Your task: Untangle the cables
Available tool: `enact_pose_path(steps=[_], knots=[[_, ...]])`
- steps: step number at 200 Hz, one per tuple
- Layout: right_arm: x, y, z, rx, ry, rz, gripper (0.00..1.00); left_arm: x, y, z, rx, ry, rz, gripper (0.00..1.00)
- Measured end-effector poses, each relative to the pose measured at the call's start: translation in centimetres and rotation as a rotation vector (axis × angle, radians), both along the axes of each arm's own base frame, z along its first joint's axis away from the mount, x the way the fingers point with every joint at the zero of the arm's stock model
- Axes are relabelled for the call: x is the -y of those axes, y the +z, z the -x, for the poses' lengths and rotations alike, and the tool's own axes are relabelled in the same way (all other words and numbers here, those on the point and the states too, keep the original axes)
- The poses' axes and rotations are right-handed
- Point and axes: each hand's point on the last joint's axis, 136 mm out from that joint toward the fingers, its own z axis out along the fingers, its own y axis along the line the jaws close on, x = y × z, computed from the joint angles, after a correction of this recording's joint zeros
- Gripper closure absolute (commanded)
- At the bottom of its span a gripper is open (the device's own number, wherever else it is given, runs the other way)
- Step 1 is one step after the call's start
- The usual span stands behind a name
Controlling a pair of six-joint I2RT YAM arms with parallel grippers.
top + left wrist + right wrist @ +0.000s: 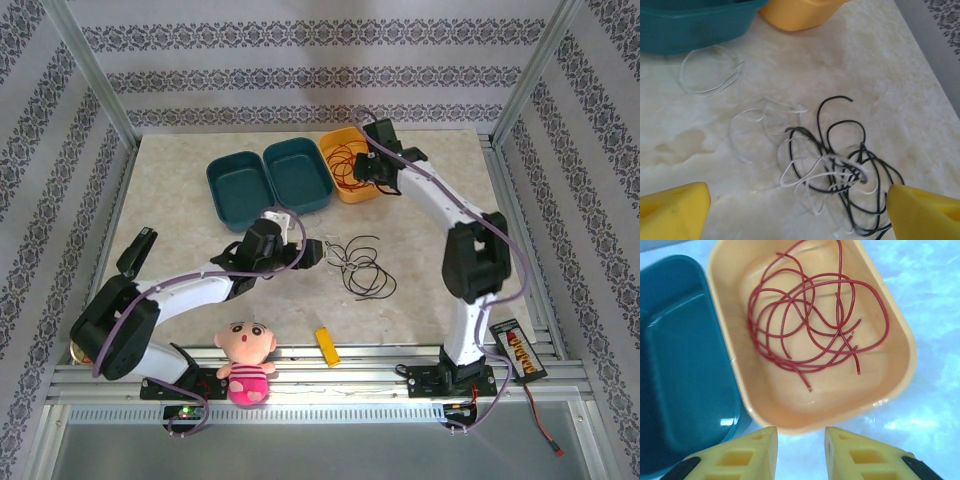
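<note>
Our left gripper (pixel 797 195) hangs wide open and empty, the black and white cables (pixel 840 170) tangled on the table (pixel 880 75) just ahead of it. Farther off, our right gripper (pixel 800 435), narrowly parted, holds nothing over the yellow tub (pixel 892 370) containing the red cable (pixel 810 325).

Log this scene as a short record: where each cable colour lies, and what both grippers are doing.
red cable: loose coil inside the yellow bin
black and white cables: tangled together on the table
white loop: off to the side of the tangle, near the teal bin
left gripper: wide open over the tangle, holding nothing
right gripper: slightly open, empty, at the yellow bin's rim
</note>
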Motion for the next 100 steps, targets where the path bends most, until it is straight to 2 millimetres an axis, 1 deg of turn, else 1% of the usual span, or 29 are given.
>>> enact_pose_path(steps=[19,31,38,52,56,58,59,61,78,100], knots=[[0.7,1.5,2.5,0.038,0.007,-0.018,0.59,0.9,-0.1,-0.8,-0.024,-0.009,-0.003,0.1],[1.3,1.8,4.2,0.049,0.008,-0.023,0.52,1.3,-0.2,-1.4,-0.04,-0.003,-0.009,0.11],[1.6,1.8,5.2,0.053,0.011,-0.023,0.45,1.4,-0.3,-1.7,-0.051,0.006,-0.014,0.15],[2.2,1.4,7.2,0.056,0.017,-0.022,0.28,1.4,-0.4,-2.4,-0.069,0.032,-0.016,0.23],[2.2,1.1,7.7,0.051,0.013,-0.026,0.19,1.3,-0.4,-2.7,-0.073,0.042,-0.014,0.25],[2.3,1.1,7.9,0.052,0.015,-0.024,0.08,1.3,-0.4,-2.7,-0.074,0.046,-0.014,0.25],[2.3,1.0,8.1,0.053,0.02,-0.022,0.05,1.3,-0.4,-2.8,-0.074,0.047,-0.015,0.26],[2.4,0.9,8.4,0.05,0.018,-0.022,0.03,1.3,-0.4,-2.9,-0.076,0.051,-0.016,0.27],[2.8,0.1,10.5,0.041,0.021,-0.018,0.02,1.1,-0.7,-4.0,-0.093,0.088,-0.02,0.3],[3.4,-0.3,12.2,0.046,0.019,-0.013,0.02,1.1,-1.5,-5.3,-0.12,0.123,-0.035,0.32]])
